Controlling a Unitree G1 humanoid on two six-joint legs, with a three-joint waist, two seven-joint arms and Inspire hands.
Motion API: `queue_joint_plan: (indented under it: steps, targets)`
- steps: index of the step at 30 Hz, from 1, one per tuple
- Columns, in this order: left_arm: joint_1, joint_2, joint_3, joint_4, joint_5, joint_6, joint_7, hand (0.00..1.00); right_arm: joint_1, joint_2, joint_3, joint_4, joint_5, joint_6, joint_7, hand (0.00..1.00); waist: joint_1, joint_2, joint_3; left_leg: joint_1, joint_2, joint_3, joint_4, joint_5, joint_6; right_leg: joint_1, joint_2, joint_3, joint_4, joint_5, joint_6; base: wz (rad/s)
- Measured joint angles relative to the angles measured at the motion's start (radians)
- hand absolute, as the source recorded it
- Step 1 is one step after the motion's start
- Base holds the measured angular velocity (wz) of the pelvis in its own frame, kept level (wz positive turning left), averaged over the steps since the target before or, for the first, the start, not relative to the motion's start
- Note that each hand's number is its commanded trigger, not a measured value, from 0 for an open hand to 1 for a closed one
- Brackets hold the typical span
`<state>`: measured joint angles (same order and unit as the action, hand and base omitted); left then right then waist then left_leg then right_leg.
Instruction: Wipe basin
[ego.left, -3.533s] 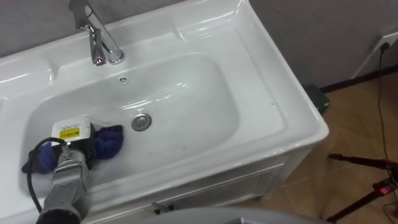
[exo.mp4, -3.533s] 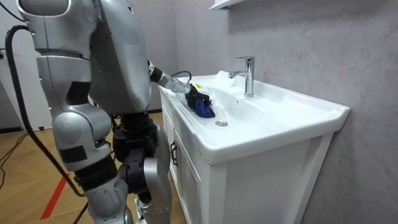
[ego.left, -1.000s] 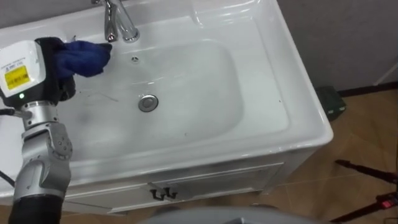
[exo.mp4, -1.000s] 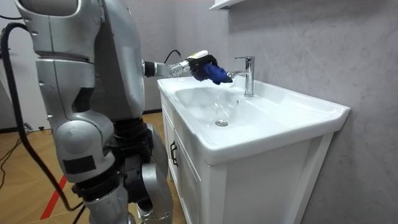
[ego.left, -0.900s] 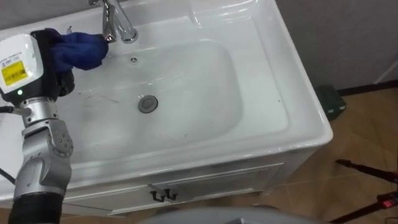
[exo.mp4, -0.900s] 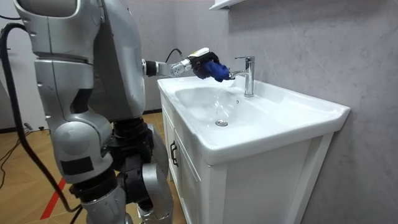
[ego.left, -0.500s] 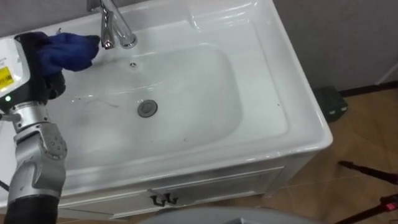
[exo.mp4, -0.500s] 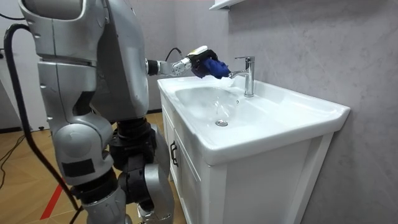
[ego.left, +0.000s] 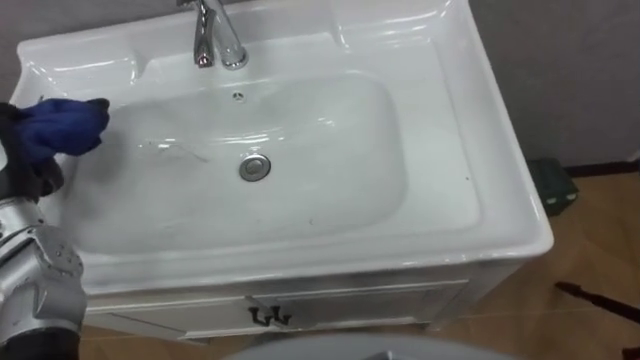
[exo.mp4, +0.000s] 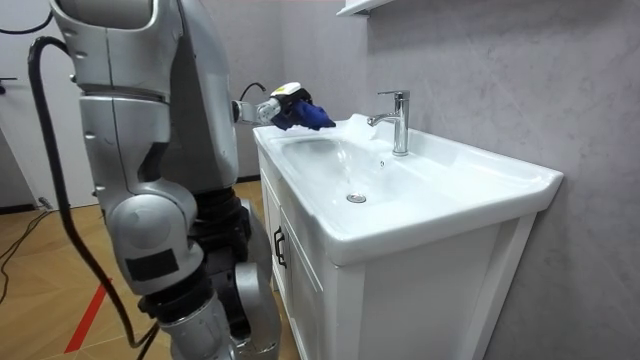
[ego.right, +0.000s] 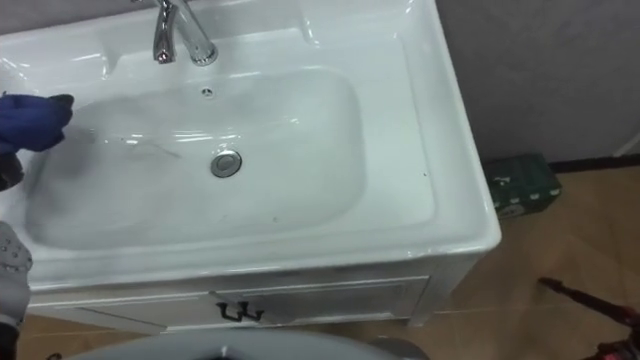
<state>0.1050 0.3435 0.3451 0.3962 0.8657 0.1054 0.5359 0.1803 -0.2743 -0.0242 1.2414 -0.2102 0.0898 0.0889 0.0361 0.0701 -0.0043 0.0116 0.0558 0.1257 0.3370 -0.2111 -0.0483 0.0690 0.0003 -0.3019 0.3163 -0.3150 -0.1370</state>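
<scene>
grey textured wall (exo.mp4: 480, 60) backs a white ceramic basin (ego.left: 500, 190) that sits on a white cabinet (exo.mp4: 310, 300). the robot stands at the cabinet's front, toward the room view's left. its left hand (ego.left: 30, 178) is raised at the basin's left rim, clenched around a bunched dark-blue cloth (ego.left: 58, 128). the cloth sticks out of the hand toward the bowl; whether it touches the ceramic cannot be told. further in, a round metal drain (ego.left: 255, 167) lies at the middle of the bowl. a chrome faucet (ego.left: 215, 35) stands on the back ledge, well apart from the cloth. a dark handle (ego.left: 265, 317) hangs on the cabinet front. right of the cabinet, a dark green box (ego.right: 520, 185) rests on the wooden floor (ego.right: 560, 240).
</scene>
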Motion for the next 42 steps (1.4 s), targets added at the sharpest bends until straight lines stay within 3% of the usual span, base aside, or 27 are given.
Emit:
queue_joint_plan:
  steps: [9,23,24,29,42]
  targets:
    - [0.007,0.0,0.028,0.001,-0.011,0.013,0.0,1.0,0.018,-0.003,-0.016,-0.021,0.001,-0.001,0.0,0.0,0.024,-0.003,-0.0001,-0.001,-0.001,-0.01,-0.001,-0.001,-0.002,0.002,0.0,-0.003,-0.006,0.002,0.001,0.01]
    - [0.006,0.0,0.113,0.001,-0.013,-0.028,0.028,1.0,0.015,-0.004,-0.06,-0.029,0.01,-0.002,-0.001,0.0,0.024,0.002,-0.0007,-0.013,-0.006,-0.018,-0.001,-0.002,-0.003,-0.009,-0.003,-0.004,-0.005,0.004,0.006,0.0]
    - [0.006,0.0,0.113,0.0,-0.013,-0.03,0.029,1.0,0.015,-0.004,-0.062,-0.019,0.011,-0.002,0.0,0.0,0.024,-0.004,-0.0063,-0.021,-0.007,-0.018,0.0,-0.002,-0.003,-0.018,-0.004,-0.004,-0.002,0.004,0.007,0.0]
    - [0.006,0.0,0.112,0.0,-0.012,-0.042,0.029,1.0,0.007,-0.004,-0.055,0.001,0.052,-0.001,0.002,0.0,0.026,-0.007,-0.0041,-0.02,-0.012,-0.018,-0.001,-0.003,-0.002,-0.018,-0.01,0.0,-0.003,0.009,0.016,-0.01]
    - [0.007,0.0,0.091,0.009,-0.011,-0.04,0.016,1.0,0.018,-0.003,-0.054,-0.001,0.06,0.0,0.002,0.0,0.029,0.004,0.0008,-0.023,-0.018,0.023,0.002,-0.03,0.033,-0.033,-0.02,0.026,-0.006,0.032,0.056,-0.05]
